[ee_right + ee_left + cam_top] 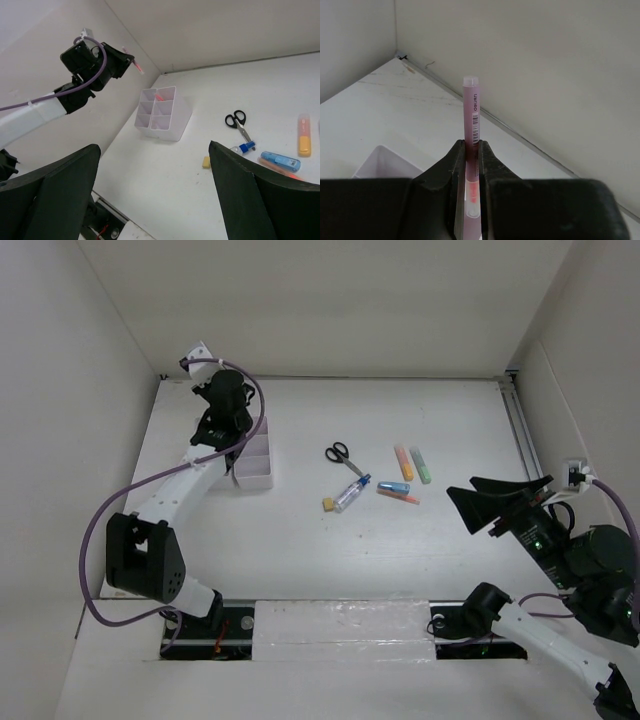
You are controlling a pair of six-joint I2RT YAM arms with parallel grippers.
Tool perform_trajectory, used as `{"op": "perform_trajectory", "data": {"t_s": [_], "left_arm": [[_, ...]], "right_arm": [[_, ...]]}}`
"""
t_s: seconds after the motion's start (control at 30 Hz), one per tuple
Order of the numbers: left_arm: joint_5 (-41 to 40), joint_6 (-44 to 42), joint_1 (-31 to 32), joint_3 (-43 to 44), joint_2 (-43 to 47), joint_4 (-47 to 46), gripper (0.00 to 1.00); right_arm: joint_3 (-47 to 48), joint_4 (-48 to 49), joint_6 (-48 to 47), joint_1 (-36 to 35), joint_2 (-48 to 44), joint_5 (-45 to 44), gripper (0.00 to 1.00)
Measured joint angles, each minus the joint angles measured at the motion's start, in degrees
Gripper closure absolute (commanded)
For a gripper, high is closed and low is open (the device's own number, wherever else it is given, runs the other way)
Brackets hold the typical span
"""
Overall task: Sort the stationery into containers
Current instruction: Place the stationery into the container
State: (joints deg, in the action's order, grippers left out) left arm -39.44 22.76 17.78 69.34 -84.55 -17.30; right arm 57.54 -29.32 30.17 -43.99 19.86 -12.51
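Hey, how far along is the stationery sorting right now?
Early on. One red-pink piece already lies in the organizer. The left tool clamps a pink pen, raised near it. Left on the table: scissors, bottle, eraser, orange marker, green marker, blue marker and another thin pen.

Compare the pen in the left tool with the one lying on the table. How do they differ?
The held pen is clamped in the left tool, up in the air near the organizer; the loose pen lies flat on the table beside the blue marker. The held pen is at the far left; the loose pen sits mid-table with the unsorted items. Both are thin and pinkish-red.
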Motion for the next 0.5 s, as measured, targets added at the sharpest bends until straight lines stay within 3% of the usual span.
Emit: {"op": "perform_trajectory", "data": {"t_s": [0.5], "left_arm": [[1.2, 0.8, 1.4, -5.2, -3.2, -3.5, 1.00]], "right_arm": [[-2.4, 0.4, 0.0, 0.0, 0.0, 0.1, 0.05]]}}
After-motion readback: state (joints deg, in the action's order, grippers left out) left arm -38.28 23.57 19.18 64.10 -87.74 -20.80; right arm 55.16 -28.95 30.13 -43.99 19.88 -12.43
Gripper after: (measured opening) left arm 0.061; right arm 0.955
